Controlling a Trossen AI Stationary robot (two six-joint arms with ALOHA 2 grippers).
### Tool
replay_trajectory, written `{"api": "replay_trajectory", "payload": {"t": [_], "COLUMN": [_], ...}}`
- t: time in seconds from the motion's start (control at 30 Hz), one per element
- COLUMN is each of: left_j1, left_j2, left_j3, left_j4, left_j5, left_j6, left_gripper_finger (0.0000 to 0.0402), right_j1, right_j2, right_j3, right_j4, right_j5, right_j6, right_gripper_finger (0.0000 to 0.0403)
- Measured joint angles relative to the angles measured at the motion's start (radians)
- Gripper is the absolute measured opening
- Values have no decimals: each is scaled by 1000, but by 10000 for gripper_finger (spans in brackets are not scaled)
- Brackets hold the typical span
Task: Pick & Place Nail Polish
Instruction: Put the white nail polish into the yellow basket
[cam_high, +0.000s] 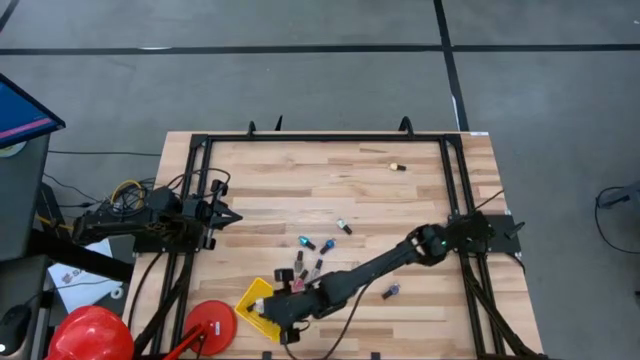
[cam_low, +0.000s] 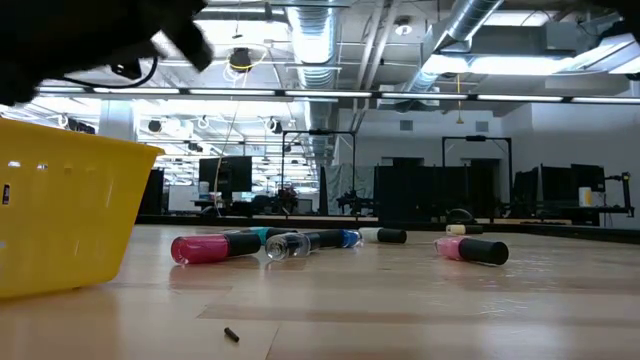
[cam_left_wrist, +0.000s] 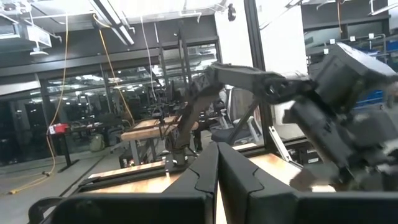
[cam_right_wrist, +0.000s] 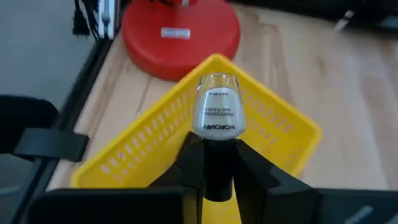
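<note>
My right gripper (cam_right_wrist: 216, 149) is shut on a small clear nail polish bottle (cam_right_wrist: 216, 106) with a white label. It is over the yellow basket (cam_right_wrist: 186, 140) at the table's near left, which also shows in the high view (cam_high: 258, 303). Several other bottles lie on their sides on the table: blue ones (cam_high: 306, 242), a pink one (cam_high: 297, 285), a purple one (cam_high: 390, 291) and one far off (cam_high: 397, 165). In the low view a pink bottle (cam_low: 205, 247) and a clear one (cam_low: 290, 245) lie beside the basket (cam_low: 60, 215). My left gripper (cam_left_wrist: 217, 168) is shut and empty at the table's left edge (cam_high: 218, 214). My right gripper pinches the bottle's dark cap (cam_right_wrist: 216, 171) between its two fingers. The bottle lies along the fingers, and its glass end (cam_right_wrist: 216, 84) sticks out past the fingertips. The fingers slant down from the table's right. The bottle is lifted clear, above the basket's corner.
A red round disc (cam_right_wrist: 180, 31) lies just left of the basket, also seen in the high view (cam_high: 210, 322). A red hard hat (cam_high: 92, 335) sits off the table's near left corner. A black frame (cam_high: 195, 200) runs along the table's sides.
</note>
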Motion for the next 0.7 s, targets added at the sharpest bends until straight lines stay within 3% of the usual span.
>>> {"api": "replay_trajectory", "payload": {"t": [0.37, 0.7], "left_j1": [0, 0], "left_j2": [0, 0], "left_j3": [0, 0], "left_j4": [3, 3], "left_j5": [0, 0], "left_j6": [0, 0], "left_gripper_finger": [1, 1], "right_j1": [3, 3], "right_j2": [70, 70], "right_j3": [51, 51], "right_j4": [-67, -79], "right_j5": [-19, -18], "right_j6": [36, 36], "right_gripper_finger": [51, 94]}}
